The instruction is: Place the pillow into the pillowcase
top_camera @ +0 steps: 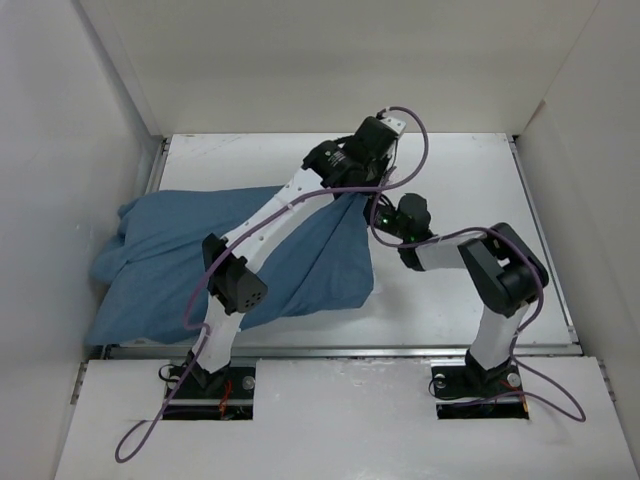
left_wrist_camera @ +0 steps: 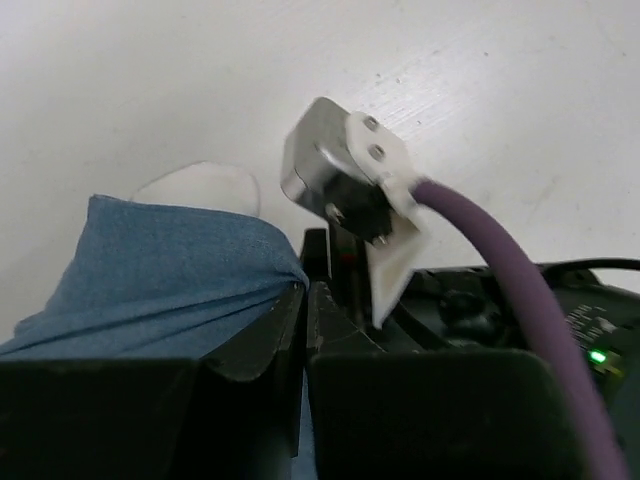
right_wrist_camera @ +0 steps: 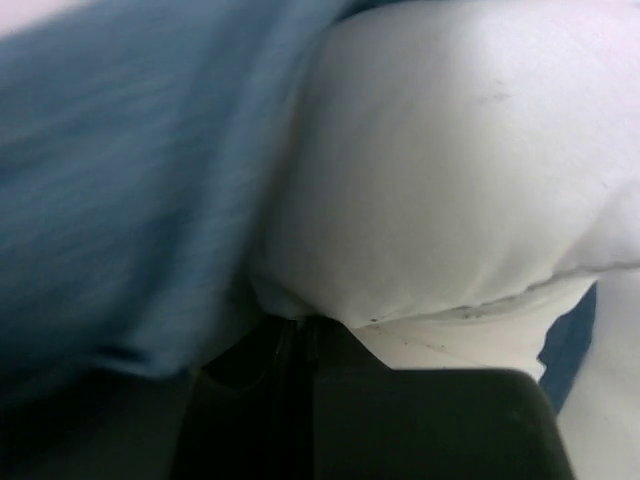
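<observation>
My left gripper (left_wrist_camera: 305,290) pinches the thin muted-blue fabric pillowcase (left_wrist_camera: 170,280); the right gripper (right_wrist_camera: 300,325) is closed, seemingly on its hem, against the plump white pillow (right_wrist_camera: 450,180) bulging at the mouth. If it caught pillow too, pulling drags it out.

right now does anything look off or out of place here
Yes. The pillowcase is bunched far left and seems to spill past the table edge toward the wall. In the right wrist view a corner of the pillow bulges out of the blue cloth, uncovered.
</observation>
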